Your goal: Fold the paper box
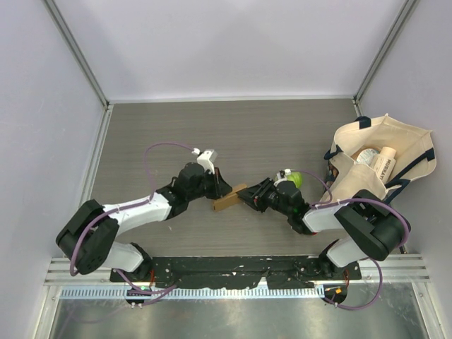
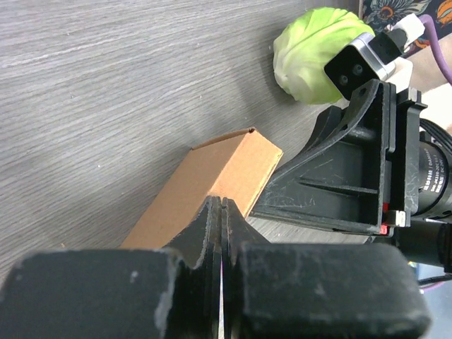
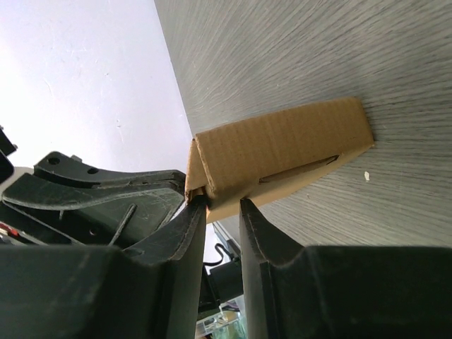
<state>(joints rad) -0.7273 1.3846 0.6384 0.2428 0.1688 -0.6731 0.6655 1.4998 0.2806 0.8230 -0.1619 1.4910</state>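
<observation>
**Two claws on one small box, mid-table**

Both arms reach in to the middle of the table (image 1: pixel 247 134) and meet over the paper box (image 1: pixel 229 199). It is raised into shape, one end to the near left and the other to the far right.

The left gripper (image 2: pixel 222 208) comes at it from the left. Its fingers are pressed almost together, with only a thin slit between them, and their tips are on the box's edge. I judge that to be a pinch on a thin layer of cardboard.

The right gripper (image 3: pixel 221 212) comes from the right. Its gap is narrow, and a fingertip touches each side of the box's end, so it looks like a hold on that end. Holding opposite ends this way suits steadying one side while the other turns a flap.

The box is already formed up, with its walls at angles to each other and a slit showing along its side. The folding looks well along.

Room is tight between the claws, whose black frames sit just beside each other. A green cabbage (image 2: pixel 314 53) sits close behind the right claw, and the cream tote bag (image 1: pixel 353 141) stands further right, so swinging that way risks a knock. The far and left parts of the table offer free space for lifting and turning.
</observation>
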